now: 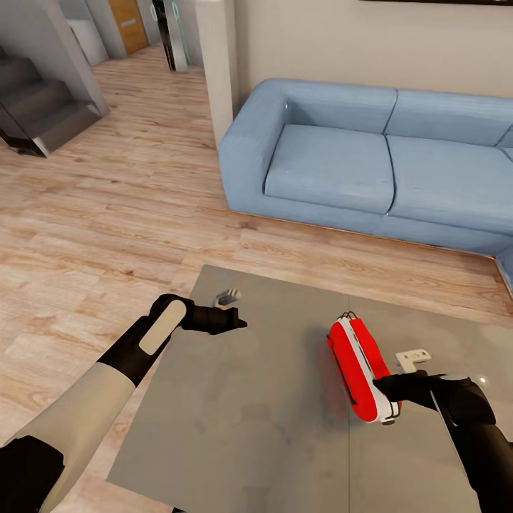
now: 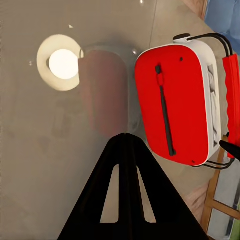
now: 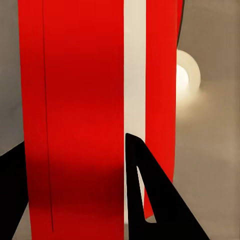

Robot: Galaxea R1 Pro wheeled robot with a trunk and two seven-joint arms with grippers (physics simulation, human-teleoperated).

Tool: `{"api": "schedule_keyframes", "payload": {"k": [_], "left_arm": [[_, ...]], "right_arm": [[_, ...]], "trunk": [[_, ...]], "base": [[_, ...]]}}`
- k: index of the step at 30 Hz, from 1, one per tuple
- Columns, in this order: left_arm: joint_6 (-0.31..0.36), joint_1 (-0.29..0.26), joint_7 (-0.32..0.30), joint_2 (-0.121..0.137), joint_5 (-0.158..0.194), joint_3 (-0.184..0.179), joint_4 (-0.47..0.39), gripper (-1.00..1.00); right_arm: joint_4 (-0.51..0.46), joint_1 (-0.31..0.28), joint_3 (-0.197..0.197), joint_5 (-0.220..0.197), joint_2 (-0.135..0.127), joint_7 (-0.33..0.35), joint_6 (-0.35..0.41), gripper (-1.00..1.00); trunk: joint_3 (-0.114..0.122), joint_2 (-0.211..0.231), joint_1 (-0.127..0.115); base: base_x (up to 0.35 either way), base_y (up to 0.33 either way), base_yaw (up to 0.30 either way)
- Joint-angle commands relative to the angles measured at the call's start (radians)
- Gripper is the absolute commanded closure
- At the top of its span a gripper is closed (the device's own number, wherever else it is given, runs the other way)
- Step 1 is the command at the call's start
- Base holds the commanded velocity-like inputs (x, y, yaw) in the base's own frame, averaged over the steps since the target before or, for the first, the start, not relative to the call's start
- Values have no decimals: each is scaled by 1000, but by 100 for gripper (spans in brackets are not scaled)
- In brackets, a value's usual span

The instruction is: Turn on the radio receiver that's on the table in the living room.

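Head view: the red radio receiver (image 1: 358, 368) is held up just above the shiny grey table (image 1: 235, 427). The right gripper (image 1: 385, 385) is at the radio's near end, by the white part. In the right wrist view, its two black fingers (image 3: 150, 200) are spread apart, and the radio's red handle sits right between them. They are holding it. The left gripper (image 1: 239, 322) hangs over the table, well away from the radio, which is off to its right. In the left wrist view its fingers (image 2: 125, 195) are pressed together with nothing in them. Behind the table, across the wood floor (image 1: 107, 235), is a blue sofa (image 1: 370, 164).
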Motion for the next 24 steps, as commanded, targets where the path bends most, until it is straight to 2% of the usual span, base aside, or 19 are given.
{"api": "schedule_keyframes", "payload": {"k": [1, 24], "left_arm": [[0, 0, 0, 0, 0, 0, 1, 100], [1, 0, 0, 0, 1, 0, 1, 100]], "right_arm": [[12, 0, -1, 13, 0, -1, -6, 100], [11, 0, -1, 10, 0, 5, -8, 100]], "trunk": [[0, 0, 0], [0, 0, 0]], "base": [[0, 0, 0], [0, 0, 0]]}}
